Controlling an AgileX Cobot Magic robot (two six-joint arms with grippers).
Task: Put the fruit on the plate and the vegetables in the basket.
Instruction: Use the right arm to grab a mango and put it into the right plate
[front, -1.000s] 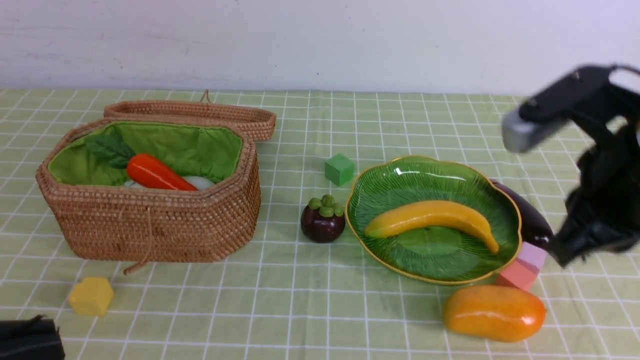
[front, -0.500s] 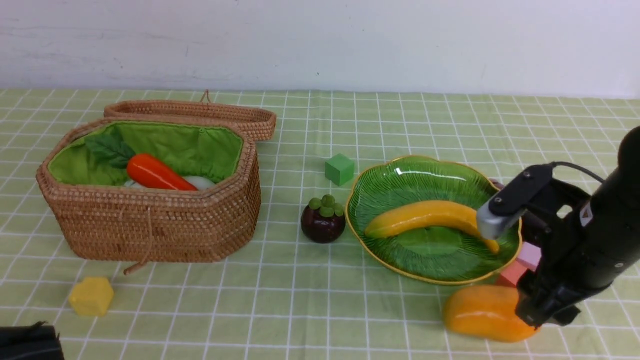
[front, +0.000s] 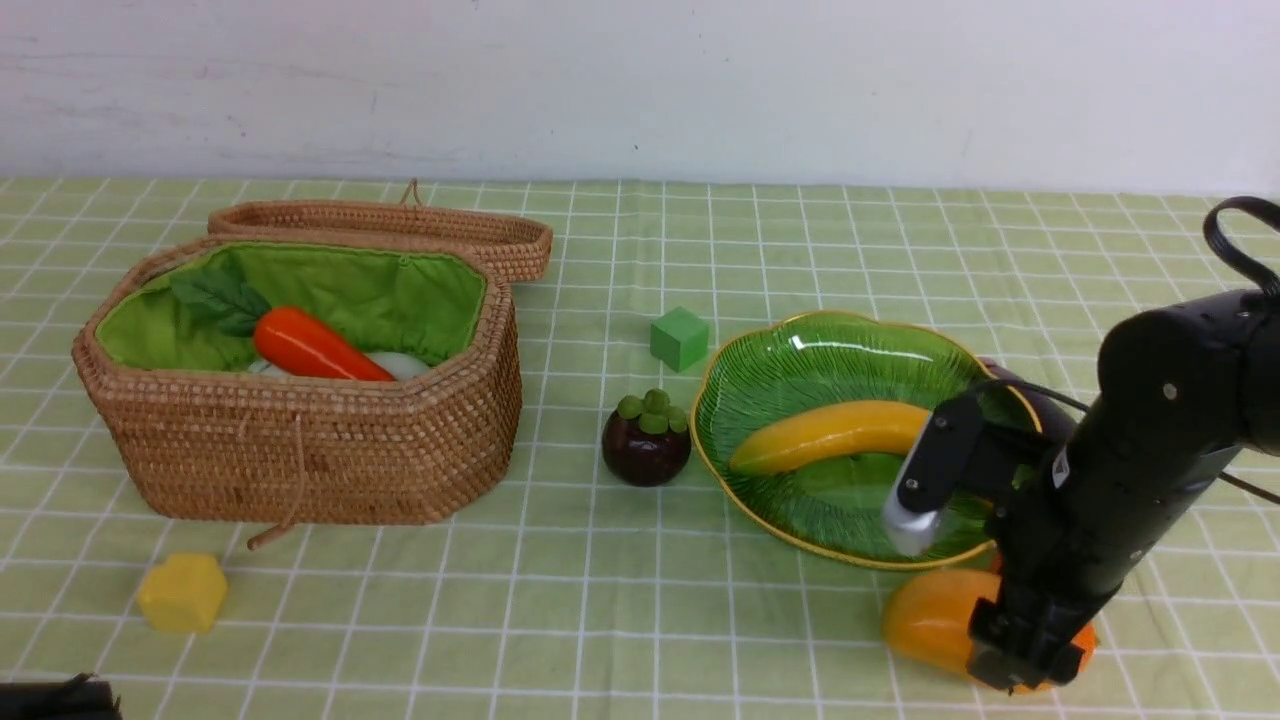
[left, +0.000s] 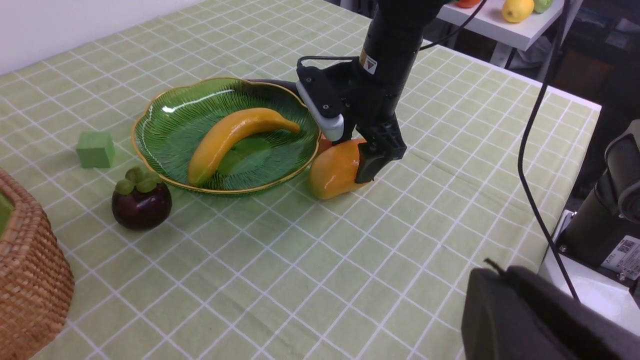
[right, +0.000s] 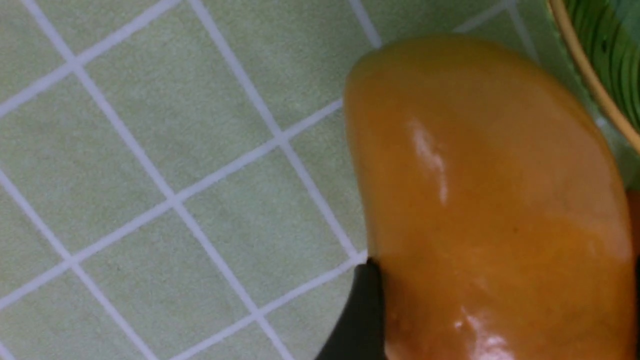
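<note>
The right arm (front: 1150, 430) is clad in matte black casings with rounded joints, and small pale screws (front: 1163, 391) are set into them. A small white label (left: 369, 63) printed with a warning triangle is fixed near the wrist. A silver-grey camera housing (front: 910, 522) is carried on a black bracket (front: 935, 450). A thin black cable (front: 1232, 235) is looped out at the far right. The right gripper (front: 1030, 655) is built with blocky black fingers (front: 1012, 640).

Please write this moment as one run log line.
right end effector: open around plump orange-yellow toy mango | yellow toy banana: on green glass plate
</note>
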